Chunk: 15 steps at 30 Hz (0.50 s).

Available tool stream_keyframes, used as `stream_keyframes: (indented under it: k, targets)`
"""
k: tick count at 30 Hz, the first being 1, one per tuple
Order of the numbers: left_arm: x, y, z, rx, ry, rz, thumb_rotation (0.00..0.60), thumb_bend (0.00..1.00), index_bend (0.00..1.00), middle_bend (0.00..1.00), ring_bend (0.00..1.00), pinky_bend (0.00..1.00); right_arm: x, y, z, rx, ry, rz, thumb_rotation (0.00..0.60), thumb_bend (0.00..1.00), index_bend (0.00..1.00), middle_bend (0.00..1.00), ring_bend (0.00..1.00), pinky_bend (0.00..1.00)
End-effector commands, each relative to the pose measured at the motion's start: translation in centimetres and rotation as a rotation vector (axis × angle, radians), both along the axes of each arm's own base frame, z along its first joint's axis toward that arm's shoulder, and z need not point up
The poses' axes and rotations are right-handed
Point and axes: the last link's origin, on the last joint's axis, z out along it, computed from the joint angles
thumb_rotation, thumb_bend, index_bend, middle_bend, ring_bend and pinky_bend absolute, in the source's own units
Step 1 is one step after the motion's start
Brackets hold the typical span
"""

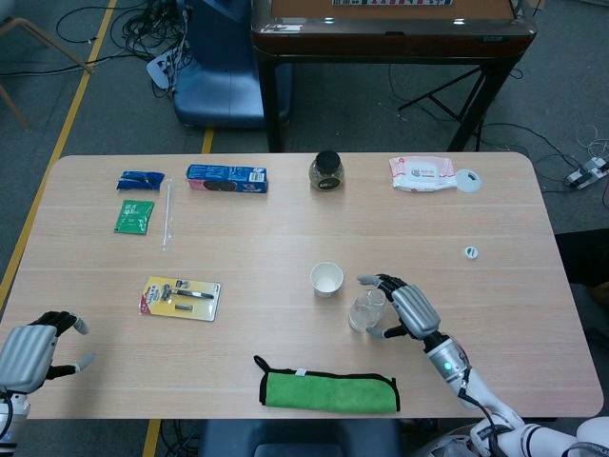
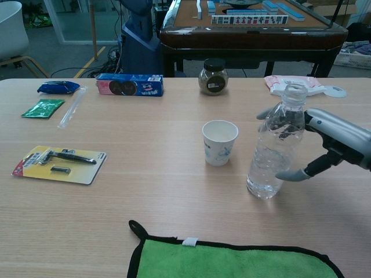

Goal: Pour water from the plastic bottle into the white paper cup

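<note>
From the head view, the right hand (image 1: 407, 307) is held above the table (image 1: 285, 228) with its fingers (image 1: 379, 281) spread and curved around the plastic bottle (image 1: 365, 310). The upper fingers reach past the bottle's far side, and the thumb sits at its near side. The bottle stands upright in the hollow between them; whether they press the plastic cannot be told from here. The white paper cup (image 1: 326, 278) stands just beyond the fingertips, toward the robot's left, apart from the bottle. The green cloth (image 1: 328, 390) lies nearer the table's front edge than the thumb. The left hand (image 1: 33, 347) hovers over the table's front left corner (well apart from everything else), its fingers curled loosely with gaps between them, holding nothing.

In the chest view, the right hand (image 2: 339, 142) comes in from the right edge. Its dark fingers (image 2: 284, 123) show through the clear bottle (image 2: 276, 150) behind the upper body, with one grey tip poking out on the cup side just below the neck. The thumb tip touches the bottle's lower wall or lies just beside it. The bottle has no cap, and water fills its lower part. The cup (image 2: 219, 142) stands open-mouthed just past the fingertips, not touching them. A razor card (image 2: 61, 162) and a cookie box (image 2: 130, 84) lie far beyond the cup from the fingers.
</note>
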Motion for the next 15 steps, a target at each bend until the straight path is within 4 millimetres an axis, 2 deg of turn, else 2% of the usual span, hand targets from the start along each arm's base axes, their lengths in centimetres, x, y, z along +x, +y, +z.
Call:
stream_keyframes:
  k: [1, 15]
  targets:
    - [0.0, 0.0, 0.0, 0.002, 0.0, 0.001, 0.6, 0.14, 0.5, 0.43, 0.34, 0.55, 0.1, -0.2, -0.5, 0.013, -0.002, -0.005, 0.6, 0.0, 0.19, 0.26, 0.18, 0.26]
    - [0.0, -0.2, 0.3, 0.005, -0.004, 0.006, 0.6, 0.14, 0.5, 0.43, 0.34, 0.55, 0.4, -0.6, -2.2, 0.076, -0.078, -0.014, 0.6, 0.0, 0.26, 0.31, 0.21, 0.34]
